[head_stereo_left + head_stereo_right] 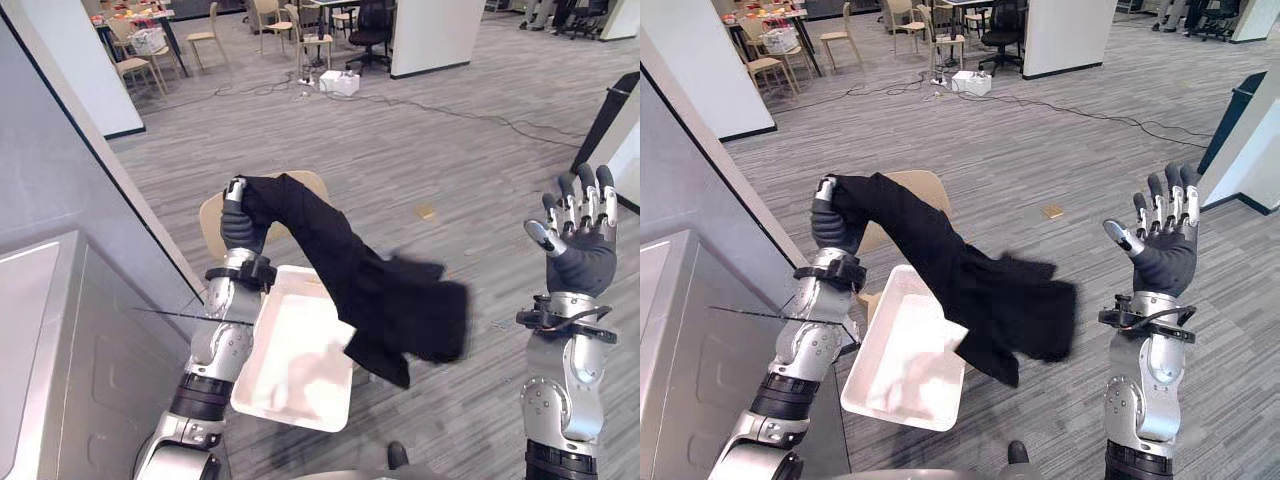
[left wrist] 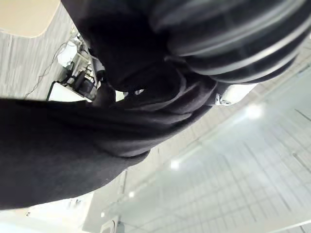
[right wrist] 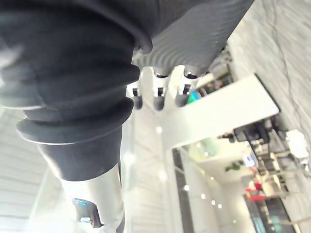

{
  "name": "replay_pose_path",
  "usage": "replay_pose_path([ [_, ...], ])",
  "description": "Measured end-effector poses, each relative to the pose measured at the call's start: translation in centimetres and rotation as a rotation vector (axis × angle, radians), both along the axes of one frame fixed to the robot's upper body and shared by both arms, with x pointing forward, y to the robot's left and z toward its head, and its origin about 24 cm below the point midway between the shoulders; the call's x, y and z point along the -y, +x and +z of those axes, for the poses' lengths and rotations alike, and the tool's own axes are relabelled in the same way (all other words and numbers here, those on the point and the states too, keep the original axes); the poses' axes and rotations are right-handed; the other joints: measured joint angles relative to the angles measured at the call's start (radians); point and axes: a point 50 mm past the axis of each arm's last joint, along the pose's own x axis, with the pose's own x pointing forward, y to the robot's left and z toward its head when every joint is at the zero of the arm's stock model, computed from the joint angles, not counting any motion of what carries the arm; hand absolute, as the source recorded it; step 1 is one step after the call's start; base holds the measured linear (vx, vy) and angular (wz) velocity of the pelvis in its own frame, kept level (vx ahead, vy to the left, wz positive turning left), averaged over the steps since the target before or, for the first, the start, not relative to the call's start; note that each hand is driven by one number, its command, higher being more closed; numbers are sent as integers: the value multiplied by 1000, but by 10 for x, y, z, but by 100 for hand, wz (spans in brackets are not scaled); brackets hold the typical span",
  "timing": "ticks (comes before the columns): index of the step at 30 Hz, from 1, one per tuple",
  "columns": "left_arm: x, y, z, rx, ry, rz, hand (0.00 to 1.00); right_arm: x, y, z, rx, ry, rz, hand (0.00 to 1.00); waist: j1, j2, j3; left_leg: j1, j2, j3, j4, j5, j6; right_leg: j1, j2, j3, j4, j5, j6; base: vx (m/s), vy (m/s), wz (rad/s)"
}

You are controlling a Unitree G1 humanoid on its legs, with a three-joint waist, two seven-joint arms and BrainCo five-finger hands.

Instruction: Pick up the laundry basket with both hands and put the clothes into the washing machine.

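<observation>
My left hand (image 1: 240,222) is raised above the white laundry basket (image 1: 315,410) and is shut on a black garment (image 1: 370,290). The garment hangs from the hand and trails down to the right over the basket, its lower end swinging. In the left wrist view the black garment (image 2: 63,145) wraps around the hand. The basket sits on a beige chair in front of me with pale clothes (image 1: 300,375) inside. My right hand (image 1: 578,235) is held up at the right, fingers straight and holding nothing. The grey washing machine (image 1: 60,350) stands at the lower left.
A beige chair (image 1: 215,215) stands under the basket. A grey partition wall (image 1: 70,190) runs along the left. Cables (image 1: 460,110) and a white box (image 1: 340,82) lie on the floor farther back, with chairs and tables beyond.
</observation>
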Motion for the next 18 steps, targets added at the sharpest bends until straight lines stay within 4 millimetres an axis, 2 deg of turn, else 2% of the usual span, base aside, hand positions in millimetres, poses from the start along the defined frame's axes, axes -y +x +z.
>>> replay_pose_path([
  [2,-7,0,2,5,-12,29,100,3,-1,0,2,0,-15,0,-1,2,8,1,0,1,0,0,0,0,0,1,0,0,0,0,0,0],
  [4,-24,-1,4,14,-34,96,100,9,-4,0,2,0,-41,0,-1,6,18,1,0,3,-1,0,0,-2,2,4,0,0,0,0,0,0],
  [12,-66,-20,20,113,-86,278,100,15,-12,-8,-36,6,-76,0,2,12,21,1,0,3,-1,-4,0,-2,2,9,0,0,0,0,0,0],
  [16,-94,-44,32,205,-87,400,100,26,-25,-22,-93,27,-137,0,3,21,26,1,1,-2,-1,-4,0,1,1,1,0,-1,-1,-15,-11,3],
  [18,-116,-59,42,266,-75,503,100,33,-34,-30,-121,46,-182,0,4,27,29,1,1,-8,1,-4,0,5,0,-7,0,-2,-1,-24,-13,7],
])
